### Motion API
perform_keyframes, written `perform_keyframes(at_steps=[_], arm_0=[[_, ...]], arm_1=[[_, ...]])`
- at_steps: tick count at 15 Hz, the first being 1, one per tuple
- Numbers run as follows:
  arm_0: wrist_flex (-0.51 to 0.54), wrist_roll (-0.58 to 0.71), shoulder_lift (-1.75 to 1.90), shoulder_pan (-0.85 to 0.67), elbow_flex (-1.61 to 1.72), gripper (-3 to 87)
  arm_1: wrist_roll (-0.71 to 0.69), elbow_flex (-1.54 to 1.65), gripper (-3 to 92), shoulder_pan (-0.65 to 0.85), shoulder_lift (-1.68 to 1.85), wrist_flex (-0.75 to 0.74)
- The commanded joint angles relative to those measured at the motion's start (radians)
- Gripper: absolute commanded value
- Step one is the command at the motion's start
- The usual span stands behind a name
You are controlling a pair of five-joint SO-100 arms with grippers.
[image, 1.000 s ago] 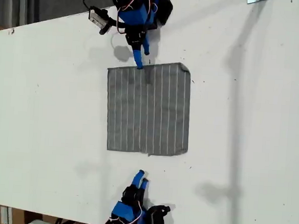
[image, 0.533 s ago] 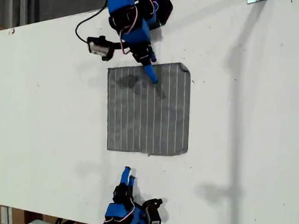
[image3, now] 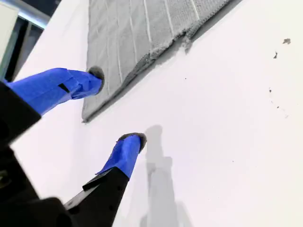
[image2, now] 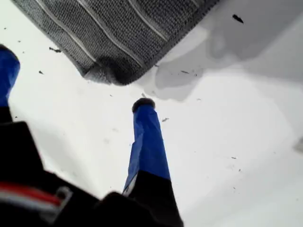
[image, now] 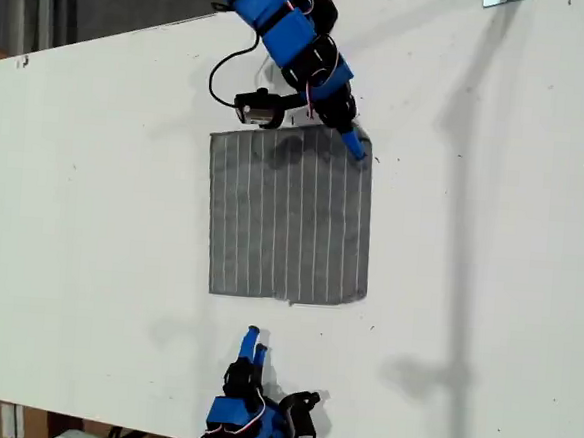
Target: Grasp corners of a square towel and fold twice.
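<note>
The grey square striped towel [image: 289, 217] lies flat on the white table [image: 94, 185], my first gripper [image: 356, 149] open above its curled corner [image2: 106, 73], my second gripper [image: 254, 341] open, empty, nearby.

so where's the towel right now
The towel lies flat near the middle of the white table in the exterior view, between the two arms, with my first gripper at its upper corner on the exterior view's right.
</note>
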Motion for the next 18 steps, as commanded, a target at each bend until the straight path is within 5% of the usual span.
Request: perform_keyframes(at_steps=[1,4,6,7,10,13,18], arm_0=[[-0.012,0.0,-0.002,0.0,0.002,23.1],[-0.012,-0.012,-0.005,0.017,0.002,22.8],[-0.012,-0.023,-0.012,0.048,-0.005,22.4],[-0.015,-0.051,-0.074,0.072,-0.031,21.7],[0.017,-0.224,-0.781,0.278,-0.443,19.4],[0.201,-0.19,-1.638,0.44,-1.221,21.2],[0.256,-0.241,-2.309,0.655,-1.963,27.5]], arm_1=[[-0.071,-0.117,44.6,0.041,-0.181,-0.12],[-0.166,-0.213,39.3,0.129,-0.333,-0.146],[-0.167,-0.227,7.3,0.147,-0.342,-0.15],[-0.166,-0.235,-0.1,0.153,-0.337,-0.143],[-0.173,-0.268,-0.1,0.163,-0.336,-0.112],[-0.175,-0.27,-0.1,0.167,-0.333,-0.094],[-0.158,-0.262,-0.1,0.13,-0.314,-0.084]])
